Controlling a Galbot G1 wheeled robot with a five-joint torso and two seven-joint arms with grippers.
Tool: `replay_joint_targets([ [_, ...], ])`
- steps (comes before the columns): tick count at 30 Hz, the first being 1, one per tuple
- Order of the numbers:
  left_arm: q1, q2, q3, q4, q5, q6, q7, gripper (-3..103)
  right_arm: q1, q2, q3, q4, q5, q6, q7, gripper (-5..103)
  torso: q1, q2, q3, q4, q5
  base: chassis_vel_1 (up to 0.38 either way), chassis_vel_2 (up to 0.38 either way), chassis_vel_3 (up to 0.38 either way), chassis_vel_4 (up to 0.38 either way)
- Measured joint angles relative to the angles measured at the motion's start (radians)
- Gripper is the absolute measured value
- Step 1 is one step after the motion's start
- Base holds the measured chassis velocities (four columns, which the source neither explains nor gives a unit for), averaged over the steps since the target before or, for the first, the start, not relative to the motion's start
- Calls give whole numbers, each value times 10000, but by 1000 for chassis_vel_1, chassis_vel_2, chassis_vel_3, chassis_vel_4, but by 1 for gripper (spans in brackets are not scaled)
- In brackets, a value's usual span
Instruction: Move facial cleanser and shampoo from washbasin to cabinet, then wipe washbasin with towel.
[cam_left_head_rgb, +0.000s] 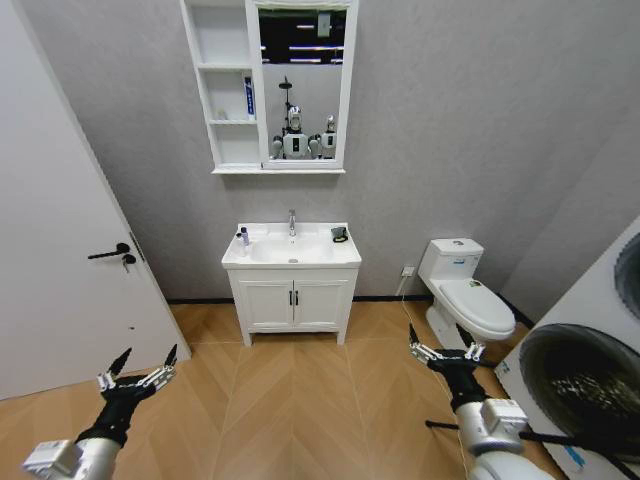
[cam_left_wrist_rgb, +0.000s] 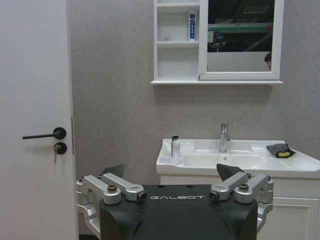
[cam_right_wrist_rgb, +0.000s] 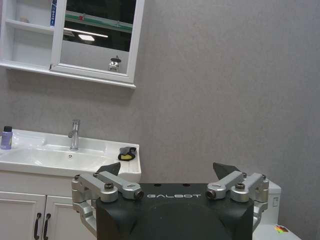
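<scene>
Both arms forward (pincers agape).

One washbasin (cam_left_head_rgb: 291, 250) stands below one cabinet (cam_left_head_rgb: 226, 90), which has three open shelves. Two small bottles stand on the washbasin's left rim, and one towel (cam_left_head_rgb: 340, 234) lies on its right rim. One blue-and-white tube (cam_left_head_rgb: 249, 98) stands on the cabinet's middle shelf. Two hands, the left hand (cam_left_head_rgb: 143, 363) and the right hand (cam_left_head_rgb: 441, 335), are both spread wide, well short of the washbasin.
</scene>
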Motion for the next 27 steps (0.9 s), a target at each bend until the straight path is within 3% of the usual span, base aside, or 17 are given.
replay_joint_targets([
  [15,-51,53,74,1,6,0,64,100,-13,42,-10,0,21,80,-44,100,-2,0,-1,-1,0,-2,3,2,-1],
  [27,-42,22,100,-73,64,0,71,100,-17,64,-6,5,22,136,-54,100,2,-1,2,1,-1,-94,87,98,-98],
])
